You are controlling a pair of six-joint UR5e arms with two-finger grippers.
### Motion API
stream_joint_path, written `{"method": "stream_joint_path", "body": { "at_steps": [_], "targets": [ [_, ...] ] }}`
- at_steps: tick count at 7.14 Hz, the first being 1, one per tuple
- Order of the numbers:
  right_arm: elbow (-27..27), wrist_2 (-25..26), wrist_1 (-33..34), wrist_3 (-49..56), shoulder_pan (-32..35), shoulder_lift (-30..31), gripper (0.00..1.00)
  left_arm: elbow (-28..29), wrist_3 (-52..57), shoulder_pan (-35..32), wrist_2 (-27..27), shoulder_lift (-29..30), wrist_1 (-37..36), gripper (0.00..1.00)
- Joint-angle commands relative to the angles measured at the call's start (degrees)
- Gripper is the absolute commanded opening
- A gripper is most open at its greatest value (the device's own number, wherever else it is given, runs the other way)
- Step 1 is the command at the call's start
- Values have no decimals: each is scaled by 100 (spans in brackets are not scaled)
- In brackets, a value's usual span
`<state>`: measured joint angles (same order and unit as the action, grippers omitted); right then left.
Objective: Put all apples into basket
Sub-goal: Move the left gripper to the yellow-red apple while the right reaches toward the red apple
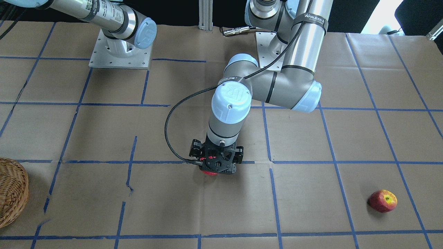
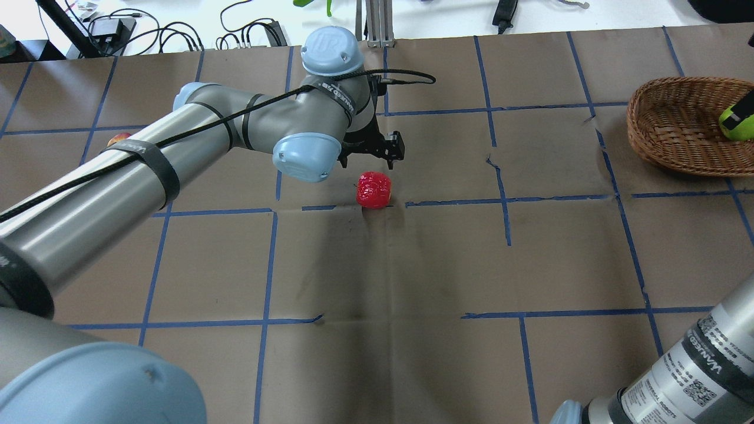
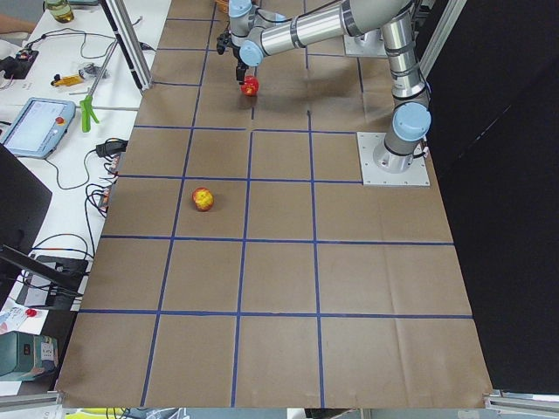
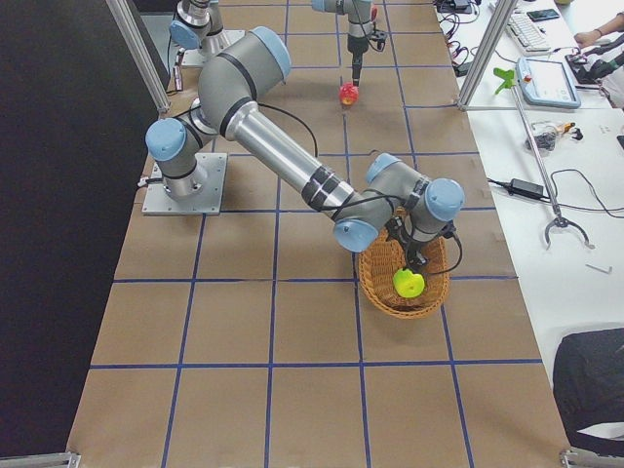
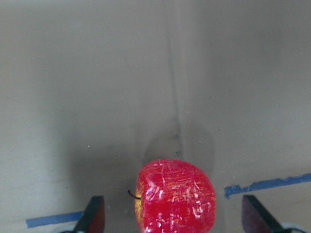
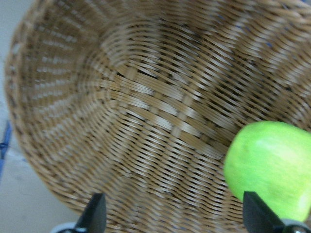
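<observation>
The deep red speckled apple (image 2: pixel 374 189) lies on the paper-covered table near the middle. My left gripper (image 5: pixel 177 216) hangs just above it, open, one finger on each side; the apple (image 5: pixel 175 201) touches neither. The red-and-yellow apple (image 1: pixel 382 201) lies alone at the table's left end, far from both arms. The yellow-green apple (image 6: pixel 272 170) lies inside the wicker basket (image 2: pixel 671 123). My right gripper (image 6: pixel 176 216) is over the basket, open, its right finger (image 6: pixel 257 213) next to the green apple.
Brown paper with a blue tape grid covers the table (image 2: pixel 412 265). The basket stands at the table's right end (image 4: pixel 390 297). Both arm bases (image 1: pixel 119 52) are bolted at the robot side. Cables and a tablet lie beyond the far edge (image 3: pixel 39 122).
</observation>
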<state>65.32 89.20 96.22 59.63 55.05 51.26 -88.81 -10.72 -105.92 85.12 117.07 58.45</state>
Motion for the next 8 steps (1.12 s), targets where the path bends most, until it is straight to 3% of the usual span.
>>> {"method": "stream_joint_path", "body": {
  "at_steps": [1, 3, 5, 6, 8],
  "targets": [
    [565, 27, -402, -1619, 749, 635, 100, 39, 399, 892, -180, -604, 689, 99],
    [1873, 1, -36, -3256, 1539, 1645, 100, -40, 2642, 2689, -136, -774, 913, 99],
    [2738, 1, 998, -5432, 2793, 2053, 100, 64, 4780, 4292, -119, -433, 782, 99],
    [2767, 10, 1500, -6410, 3548, 2020, 100, 170, 5146, 4691, -118, -22, 347, 99],
    [2627, -78, 1775, -8116, 4405, 1679, 100, 284, 5553, 4782, 425, 735, -858, 99]
  ]
}}
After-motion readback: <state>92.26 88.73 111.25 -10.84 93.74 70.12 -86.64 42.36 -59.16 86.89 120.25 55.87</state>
